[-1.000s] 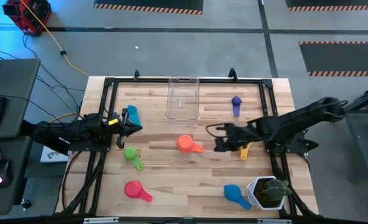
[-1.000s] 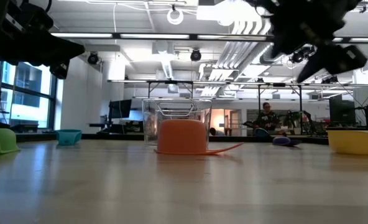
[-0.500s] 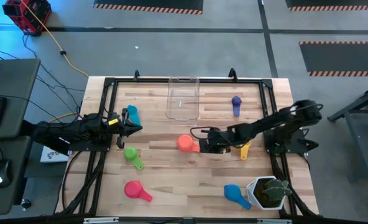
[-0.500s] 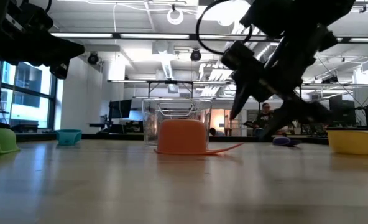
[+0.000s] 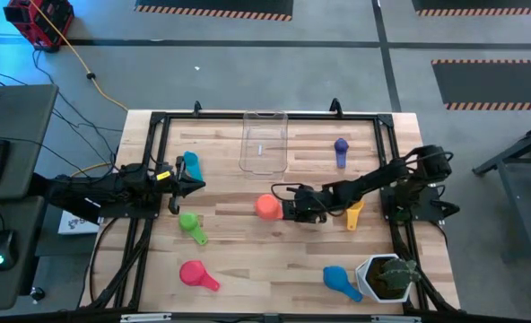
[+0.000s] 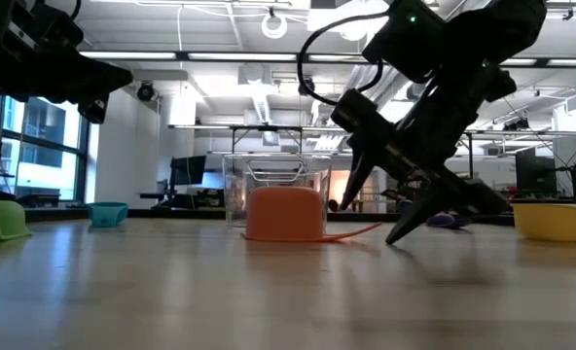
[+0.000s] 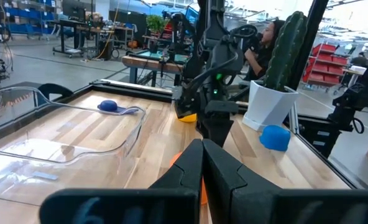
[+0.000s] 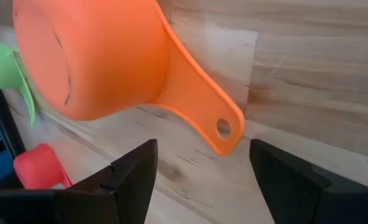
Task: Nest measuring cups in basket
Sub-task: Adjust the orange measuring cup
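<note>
Right pincer [image 5: 286, 209] spread wide astride the orange cup's [image 5: 266, 206] handle, yellow cup [image 5: 353, 214] just behind, clear basket [image 5: 264, 141] beyond.

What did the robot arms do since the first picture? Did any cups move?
The right pincer came down and reached toward the table's middle; its open fingers now straddle the orange cup's handle without closing. Nothing has been picked up. The left pincer and every cup, plus the basket, stayed put.

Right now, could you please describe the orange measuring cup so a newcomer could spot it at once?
Start at the clear basket at the table's far edge. Just in front of it lies the orange measuring cup, upside down. Alone among the cups, it has the right end effector, open, straddling its handle.
</note>
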Motion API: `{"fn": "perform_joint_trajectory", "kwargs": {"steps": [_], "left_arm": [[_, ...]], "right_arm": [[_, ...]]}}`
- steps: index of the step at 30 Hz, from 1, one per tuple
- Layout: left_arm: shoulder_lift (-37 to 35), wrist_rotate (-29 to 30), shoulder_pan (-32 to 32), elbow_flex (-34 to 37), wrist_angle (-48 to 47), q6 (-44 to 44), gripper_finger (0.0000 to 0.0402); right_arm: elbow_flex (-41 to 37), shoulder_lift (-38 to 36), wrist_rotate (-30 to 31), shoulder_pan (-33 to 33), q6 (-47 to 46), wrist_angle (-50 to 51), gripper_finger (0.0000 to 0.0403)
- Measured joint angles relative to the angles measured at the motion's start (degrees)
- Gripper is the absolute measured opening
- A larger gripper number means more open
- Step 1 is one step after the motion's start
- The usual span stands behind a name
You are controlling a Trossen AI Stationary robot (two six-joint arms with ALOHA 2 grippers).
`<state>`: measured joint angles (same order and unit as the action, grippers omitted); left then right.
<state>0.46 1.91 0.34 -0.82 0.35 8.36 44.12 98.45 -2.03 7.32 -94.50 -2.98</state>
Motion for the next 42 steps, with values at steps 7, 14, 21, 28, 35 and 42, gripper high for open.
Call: {"fn": "perform_joint_trajectory", "kwargs": {"steps": [7,14,21,28,35,42], "left_arm": [[0.0,0.0,0.0,0.0,0.0,0.0,0.0001],[0.0,0.0,0.0,0.0,0.0,0.0,0.0001],[0.0,0.0,0.0,0.0,0.0,0.0,0.0001],[0.0,0.0,0.0,0.0,0.0,0.0,0.0001],[0.0,0.0,0.0,0.0,0.0,0.0,0.0001],[0.0,0.0,0.0,0.0,0.0,0.0,0.0001]], "right_arm": [[0.0,0.1,2.1,-1.3,-0.1,0.5,0.0195],[-0.2,0.2,2.6,-1.3,1.4,1.0,0.0119],[-0.2,0.2,-0.1,-1.4,5.4,0.8,0.0083],[-0.2,0.2,-3.3,-1.3,8.2,0.6,0.0044],[-0.2,-1.7,-7.0,-2.0,13.6,0.7,0.0007],[-0.2,-11.4,-10.1,-4.1,22.9,4.9,0.0003]]}}
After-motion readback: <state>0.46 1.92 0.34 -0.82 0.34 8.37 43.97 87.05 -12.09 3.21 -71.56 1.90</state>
